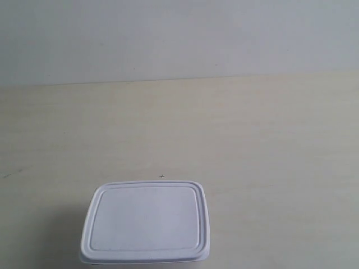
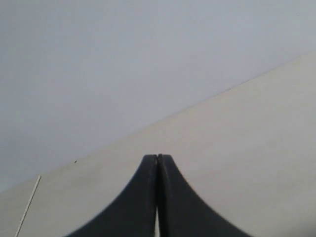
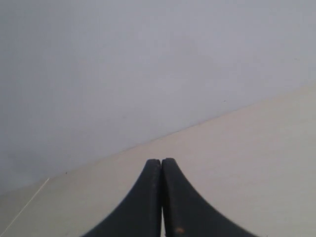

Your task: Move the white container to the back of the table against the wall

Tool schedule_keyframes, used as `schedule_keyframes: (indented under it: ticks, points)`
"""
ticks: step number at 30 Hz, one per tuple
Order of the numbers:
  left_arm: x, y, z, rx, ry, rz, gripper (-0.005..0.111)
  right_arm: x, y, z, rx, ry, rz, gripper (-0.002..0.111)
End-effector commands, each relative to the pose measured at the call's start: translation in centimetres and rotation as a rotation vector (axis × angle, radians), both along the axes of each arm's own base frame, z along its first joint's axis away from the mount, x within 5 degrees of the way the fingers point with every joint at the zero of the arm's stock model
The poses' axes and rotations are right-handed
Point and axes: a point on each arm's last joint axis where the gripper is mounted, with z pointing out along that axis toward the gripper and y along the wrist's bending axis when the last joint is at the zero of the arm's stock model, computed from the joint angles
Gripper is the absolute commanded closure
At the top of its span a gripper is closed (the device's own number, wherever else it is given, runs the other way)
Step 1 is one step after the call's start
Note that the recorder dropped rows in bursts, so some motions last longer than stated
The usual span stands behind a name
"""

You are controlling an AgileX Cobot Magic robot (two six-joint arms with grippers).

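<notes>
Room for moving lies on the far side of the white container [image 1: 146, 221]. It sits at the near edge of the exterior view, a little left of centre, with its long sides running left to right. Its lid [image 1: 147, 217] is on, the raised border and rounded corners showing all the way round, and its near wall almost meets the bottom of the picture. A soft shadow [image 1: 67, 230] lies on the table [image 1: 269, 145] just left of it.

From the container's far edge, pale wood-grain surface stretches back to the straight line where the table meets the wall [image 1: 179, 39]. That line runs across the whole view, rising slightly toward the right. A tiny dark mark [image 1: 161, 176] sits on the table just beyond the far edge of the lid. Broad stretches of tabletop also show left and right of the container, the right one wider.

The left gripper [image 2: 158, 163] has its two dark fingers pressed together with nothing between them. It points over the table toward the wall. The right gripper [image 3: 161, 165] is closed in the same way, also holding nothing and facing the table-wall line. A thin pale line [image 2: 27, 207] crosses the table in the left wrist view; I cannot tell whether it is an edge or a seam.
</notes>
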Motion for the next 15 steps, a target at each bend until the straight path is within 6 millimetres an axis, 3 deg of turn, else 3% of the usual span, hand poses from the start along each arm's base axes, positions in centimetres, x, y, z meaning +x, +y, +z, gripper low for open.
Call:
schedule_keyframes:
  ticks: [1,7,15]
  points:
    - [0.8,0.0,3.3,-0.061,-0.038,-0.018,0.107,-0.1,0.3,0.9,-0.031,-0.003,0.058,0.108]
    - [2.2,0.2,8.0,-0.08,-0.08,-0.027,0.107,0.0,1.1,1.8,-0.066,0.056,0.196,0.108]
    - [4.1,0.6,13.3,-0.07,-0.134,-0.03,0.107,1.8,2.7,2.4,-0.184,0.185,0.383,0.108]
